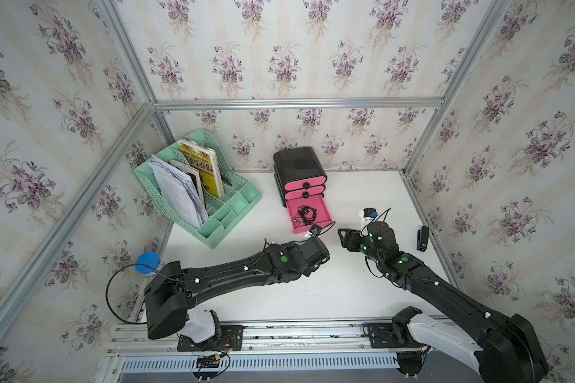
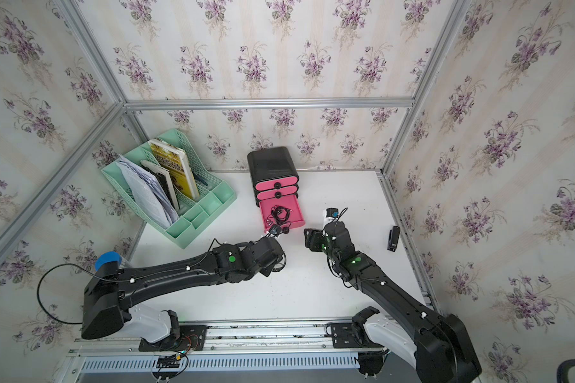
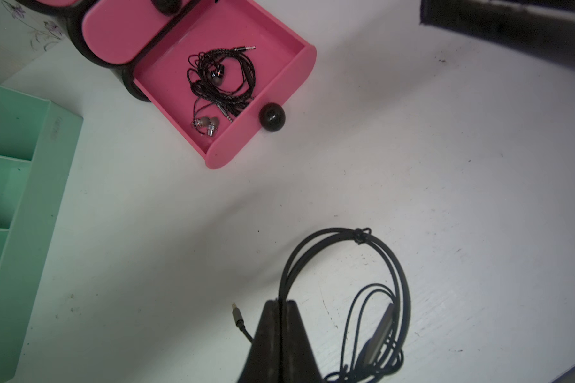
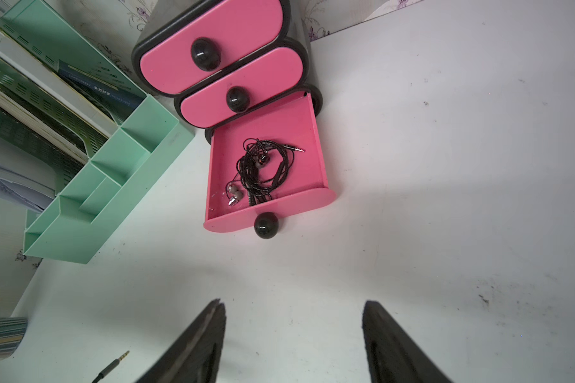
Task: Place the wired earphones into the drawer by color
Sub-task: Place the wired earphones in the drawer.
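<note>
The bottom pink drawer [image 1: 324, 209] [image 2: 296, 209] of a small black chest stands pulled out. In it lies a black coil of wired earphones [image 3: 224, 94] [image 4: 248, 172] with silver buds. My left gripper [image 3: 281, 303] is shut on the cable of another black set of wired earphones [image 3: 326, 233], whose loops hang over the white table short of the drawer's front wall [image 3: 296, 76]. Its jack plug [image 3: 236, 313] [image 4: 113, 364] sticks out beside the fingers. My right gripper [image 4: 292, 303] [image 1: 342, 236] is open and empty, low over the table to the right of the drawer.
A mint-green file organiser [image 1: 213, 228] with books and papers stands left of the chest. The chest's two upper drawers [image 4: 213, 49] are closed. A black stapler [image 1: 422, 238] lies near the right wall, and a blue-lidded jar [image 1: 148, 262] sits by the left arm's base.
</note>
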Available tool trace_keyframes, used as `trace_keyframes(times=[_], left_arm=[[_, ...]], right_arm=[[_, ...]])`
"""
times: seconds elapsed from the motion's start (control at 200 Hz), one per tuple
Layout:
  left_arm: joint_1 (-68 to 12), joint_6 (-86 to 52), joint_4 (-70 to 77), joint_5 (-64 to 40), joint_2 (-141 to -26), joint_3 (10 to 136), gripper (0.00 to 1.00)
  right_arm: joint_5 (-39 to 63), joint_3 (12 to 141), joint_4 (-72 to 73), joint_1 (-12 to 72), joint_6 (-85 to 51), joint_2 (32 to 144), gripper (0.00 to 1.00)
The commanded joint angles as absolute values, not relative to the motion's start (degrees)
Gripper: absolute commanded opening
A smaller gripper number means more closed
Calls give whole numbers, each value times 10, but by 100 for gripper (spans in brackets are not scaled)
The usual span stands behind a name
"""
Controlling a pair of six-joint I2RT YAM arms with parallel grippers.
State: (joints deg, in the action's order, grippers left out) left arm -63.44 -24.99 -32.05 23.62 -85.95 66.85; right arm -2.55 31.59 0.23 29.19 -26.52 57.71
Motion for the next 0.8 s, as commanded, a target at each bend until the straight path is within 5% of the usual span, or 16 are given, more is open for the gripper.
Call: trace_keyframes(times=[0.0,0.794], left_arm=[[-619,-203,-333,251,-868,707,0],[-435,-105,-171,220,-1115,914,0]], right_arm=[[-31,315,27,292,-251,564,70],[-54,258,122,292,-174,555,72]])
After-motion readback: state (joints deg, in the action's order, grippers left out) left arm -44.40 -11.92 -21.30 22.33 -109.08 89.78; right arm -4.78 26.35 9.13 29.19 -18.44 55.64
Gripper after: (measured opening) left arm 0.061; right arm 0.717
